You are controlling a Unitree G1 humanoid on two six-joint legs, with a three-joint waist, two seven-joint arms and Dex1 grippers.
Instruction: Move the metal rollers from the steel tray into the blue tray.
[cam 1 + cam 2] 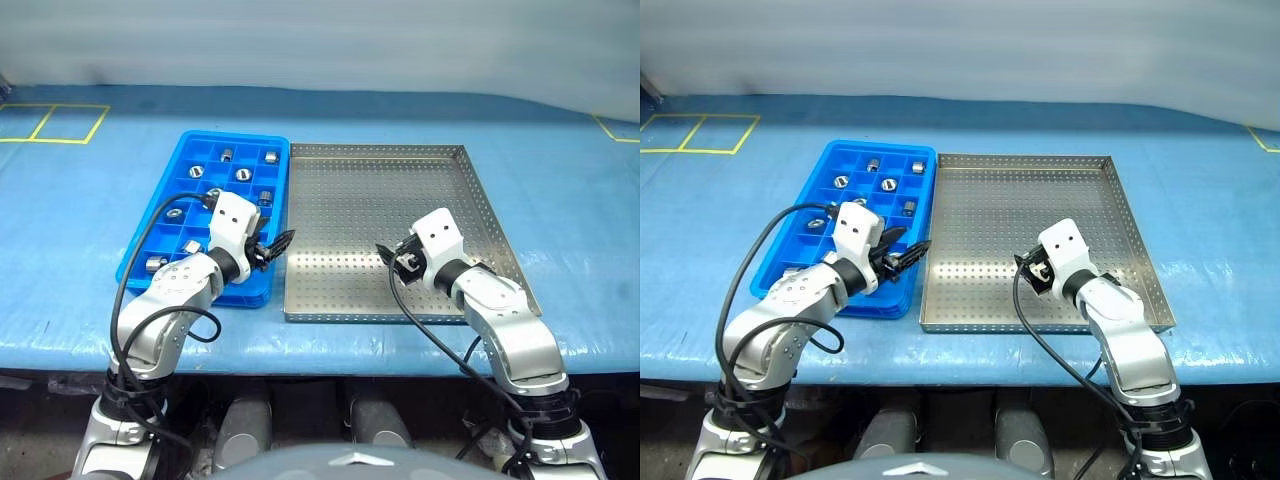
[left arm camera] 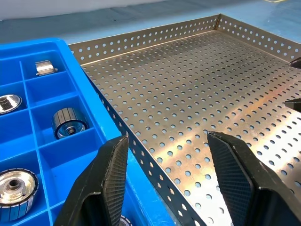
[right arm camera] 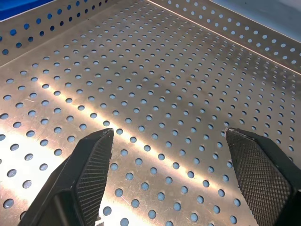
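We see the steel tray (image 1: 400, 170) lying on the blue desk (image 1: 560, 180), and we take it as our landmark. Its perforated floor is bare; no rollers lie on it.

The blue tray (image 1: 160, 225) sits just beside the steel tray's left rim, the two rims touching or nearly so. The rollers (image 1: 241, 173) are all in the blue tray, one to a compartment, spread over several cells. In the left wrist view we make out one roller lying on its side in a cell next to the steel tray's rim (image 2: 68, 123), another standing on end a cell nearer the camera (image 2: 16, 187), and a small one farther off (image 2: 45, 68).

The left pincer (image 1: 280, 242) hangs over the seam between the two trays, near the steel tray's front left corner. Its fingers (image 2: 110, 179) stand apart with nothing between them, one over the blue tray's edge and the other over the steel tray's floor.

The right pincer (image 1: 392, 258) is over the steel tray's front part, a little right of its middle, pointing inward over the floor. Its fingers (image 3: 91, 162) are spread wide and hold nothing; beneath them is perforated metal.

Yellow tape lines (image 1: 50, 122) mark the desk well to the left of the steel tray, beyond the blue tray.
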